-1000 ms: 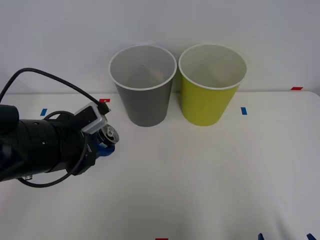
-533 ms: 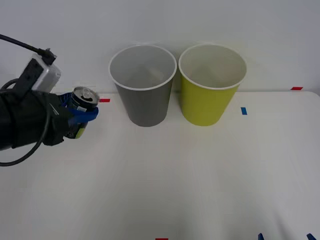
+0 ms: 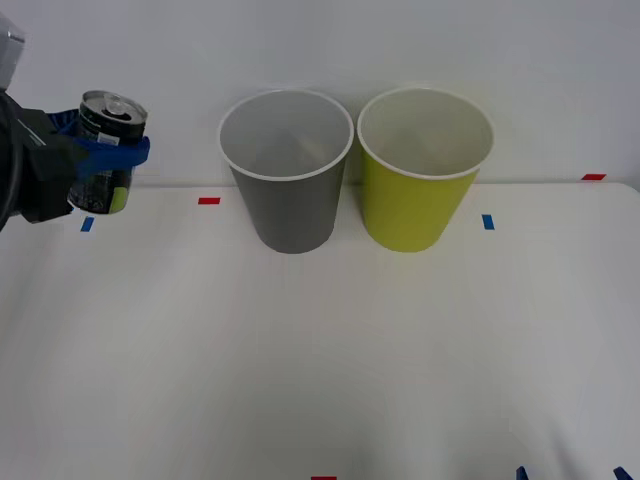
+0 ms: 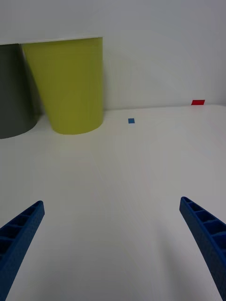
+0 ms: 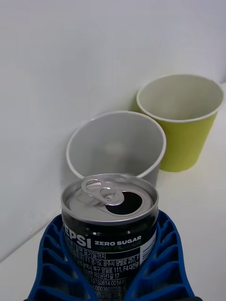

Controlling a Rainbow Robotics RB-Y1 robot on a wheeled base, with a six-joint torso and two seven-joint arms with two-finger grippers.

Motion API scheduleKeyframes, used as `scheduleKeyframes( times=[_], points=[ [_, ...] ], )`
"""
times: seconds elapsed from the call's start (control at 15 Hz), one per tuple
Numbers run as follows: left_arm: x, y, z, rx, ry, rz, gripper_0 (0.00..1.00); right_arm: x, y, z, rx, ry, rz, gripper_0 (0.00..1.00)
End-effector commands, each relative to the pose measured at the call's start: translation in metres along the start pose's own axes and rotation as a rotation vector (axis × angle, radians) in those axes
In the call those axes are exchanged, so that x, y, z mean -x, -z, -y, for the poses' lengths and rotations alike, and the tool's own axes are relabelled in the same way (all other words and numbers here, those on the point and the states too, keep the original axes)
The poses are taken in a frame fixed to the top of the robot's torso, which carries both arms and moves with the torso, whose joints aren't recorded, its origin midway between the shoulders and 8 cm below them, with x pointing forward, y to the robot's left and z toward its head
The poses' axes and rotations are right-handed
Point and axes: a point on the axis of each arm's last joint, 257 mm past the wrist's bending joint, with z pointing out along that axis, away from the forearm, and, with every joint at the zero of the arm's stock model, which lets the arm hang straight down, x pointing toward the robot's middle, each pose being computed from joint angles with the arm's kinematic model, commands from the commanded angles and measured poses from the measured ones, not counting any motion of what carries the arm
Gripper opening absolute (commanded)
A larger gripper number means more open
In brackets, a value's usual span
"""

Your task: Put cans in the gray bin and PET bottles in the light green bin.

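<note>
A small black can with an opened silver top is held upright in the air at the far left, level with the bins' rims. My left gripper is shut on the can, its blue fingers wrapping both sides. The gray bin stands at the back of the table, to the right of the can, and the light green bin stands beside it. Both bins look empty from the left wrist view. My right gripper is open, low over the near right part of the table.
Small red and blue tape marks dot the white table. A white wall rises right behind the bins. The tips of the right fingers peek in at the table's front edge.
My left gripper has lifted the can, already in the air, further up and to the left, from beside the gray bin to about rim height. The right arm has stayed still.
</note>
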Motion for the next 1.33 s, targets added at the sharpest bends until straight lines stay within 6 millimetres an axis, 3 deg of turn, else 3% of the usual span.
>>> scheduleKeyframes(
  times=[0.07,0.33,0.6,0.73,1.33],
  points=[
    [0.029,0.008,-0.021,0.044,0.027,0.078,0.01,0.000,0.000,0.000,0.000,0.000,0.000,1.00],
    [0.056,0.011,-0.031,0.057,0.065,0.154,0.01,0.000,0.000,0.000,0.000,0.000,0.000,1.00],
    [0.074,-0.004,-0.035,0.003,0.131,0.200,0.01,0.000,0.000,0.000,0.000,0.000,0.000,1.00],
    [0.082,-0.022,-0.040,-0.013,0.153,0.198,0.01,0.000,0.000,0.000,0.000,0.000,0.000,1.00],
    [0.114,-0.089,-0.023,0.000,0.171,0.228,0.01,0.000,0.000,0.000,0.000,0.000,0.000,1.00]
  ],
)
